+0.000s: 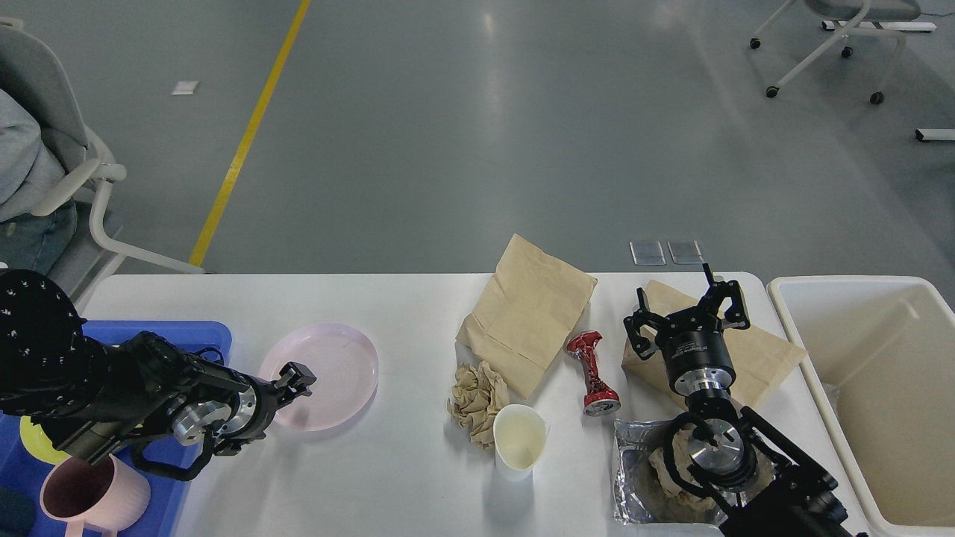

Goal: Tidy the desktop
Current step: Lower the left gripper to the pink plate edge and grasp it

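Only the left arm reaches low over the desktop [418,477], left end effector [297,382] at pink plate [332,365].

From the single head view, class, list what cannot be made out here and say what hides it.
- Yellow plate: mostly hidden by the left arm.
- Left gripper: dark, fingers indistinct; grip on pink plate unclear.
- Foil bag: contents covered by the right arm.
- Cream bin: cut off by the edge.

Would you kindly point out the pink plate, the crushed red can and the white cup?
pink plate [332,365], head view, on its bare centre.
crushed red can [592,371], head view, on its pinched middle.
white cup [518,440], head view, on its inner wall.
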You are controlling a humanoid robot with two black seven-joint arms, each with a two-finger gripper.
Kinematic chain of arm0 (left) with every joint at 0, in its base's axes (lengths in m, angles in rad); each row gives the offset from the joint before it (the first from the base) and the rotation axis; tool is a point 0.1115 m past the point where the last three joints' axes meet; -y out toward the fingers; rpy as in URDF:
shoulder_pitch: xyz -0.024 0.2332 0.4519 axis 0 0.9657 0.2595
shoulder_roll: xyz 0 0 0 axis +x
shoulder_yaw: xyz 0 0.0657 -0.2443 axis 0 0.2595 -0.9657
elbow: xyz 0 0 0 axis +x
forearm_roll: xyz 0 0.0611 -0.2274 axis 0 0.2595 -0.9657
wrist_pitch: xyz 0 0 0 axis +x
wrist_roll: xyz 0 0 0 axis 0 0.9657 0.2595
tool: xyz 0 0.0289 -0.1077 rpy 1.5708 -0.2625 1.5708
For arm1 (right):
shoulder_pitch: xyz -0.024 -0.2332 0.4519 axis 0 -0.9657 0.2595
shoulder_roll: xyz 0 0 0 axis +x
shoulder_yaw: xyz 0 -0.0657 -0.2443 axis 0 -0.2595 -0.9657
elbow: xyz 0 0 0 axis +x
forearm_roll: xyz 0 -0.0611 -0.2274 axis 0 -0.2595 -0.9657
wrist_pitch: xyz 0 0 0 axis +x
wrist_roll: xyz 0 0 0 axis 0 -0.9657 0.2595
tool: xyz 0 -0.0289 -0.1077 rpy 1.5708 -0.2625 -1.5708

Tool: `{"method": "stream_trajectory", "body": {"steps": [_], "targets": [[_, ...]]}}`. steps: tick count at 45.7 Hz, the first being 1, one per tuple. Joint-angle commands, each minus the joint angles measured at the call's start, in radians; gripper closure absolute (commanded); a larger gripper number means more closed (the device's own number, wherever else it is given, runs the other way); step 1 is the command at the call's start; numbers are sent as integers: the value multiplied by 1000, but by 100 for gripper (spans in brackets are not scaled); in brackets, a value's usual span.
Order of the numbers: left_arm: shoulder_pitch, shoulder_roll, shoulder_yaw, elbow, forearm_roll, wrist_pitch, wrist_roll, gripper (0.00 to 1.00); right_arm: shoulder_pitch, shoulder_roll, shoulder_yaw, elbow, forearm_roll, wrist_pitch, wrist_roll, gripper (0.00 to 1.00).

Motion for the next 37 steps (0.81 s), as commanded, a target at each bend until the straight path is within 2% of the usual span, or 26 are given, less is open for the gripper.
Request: {"method": "stream_trajectory", "body": {"steps": [1,7,10,19,26,37], "targets": [[-7,1,-2,5,2,-6,-3,19,0,0,0,0,0,0,0,0],[4,3,-4,5,2,-14,-3,35,0,0,0,0,0,0,0,0],[5,4,-5,7,2,-19,-3,47,0,0,0,0,0,1,0,0],[7,19,-5,10,-7,-19,-6,52,0,0,1,0,0,0,0,0],[10,21,-16,10,-10,-19,-3,62,0,0,1,0,0,0,0,0],[17,21,-22,10,-10,-19,-5,63,0,0,0,0,0,0,0,0]]}}
